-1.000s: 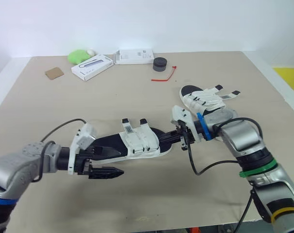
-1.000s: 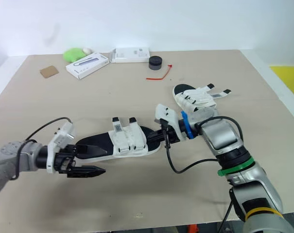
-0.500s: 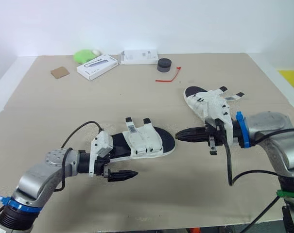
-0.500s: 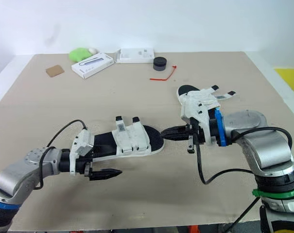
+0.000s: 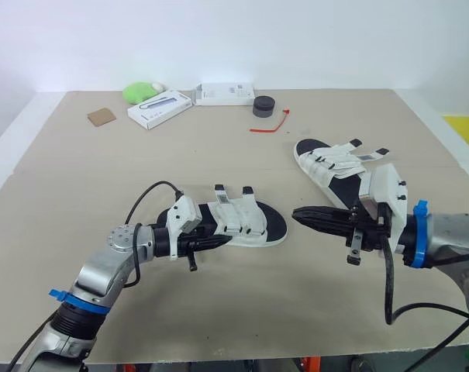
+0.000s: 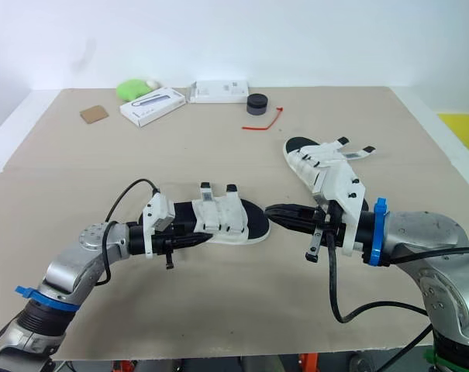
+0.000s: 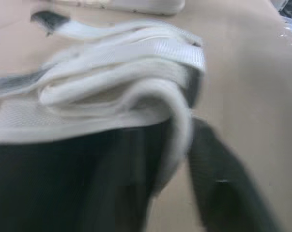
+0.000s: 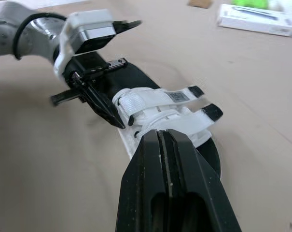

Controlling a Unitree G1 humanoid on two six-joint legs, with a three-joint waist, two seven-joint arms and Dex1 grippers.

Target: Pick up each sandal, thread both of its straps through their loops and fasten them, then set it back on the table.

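Right wrist view: right gripper (image 8: pixel 164 137) closed, empty, near sandal (image 8: pixel 160 108); left gripper (image 8: pixel 118 123) at it, grip unclear.

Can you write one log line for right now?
left claw: beside near sandal | right claw: shut, empty, by its toe | far sandal: on table

Sandal (image 6: pixel 232 225) mid-table, left gripper (image 6: pixel 209 237) at its side, right gripper (image 6: pixel 273 212) near its toe, fingers together

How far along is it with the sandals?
Nothing looks finished: the far sandal and the near sandal both lie on the table with strap ends sticking out. In hand: the left gripper is at the near sandal's side, the right gripper, shut, points at its toe. Both need fastening.
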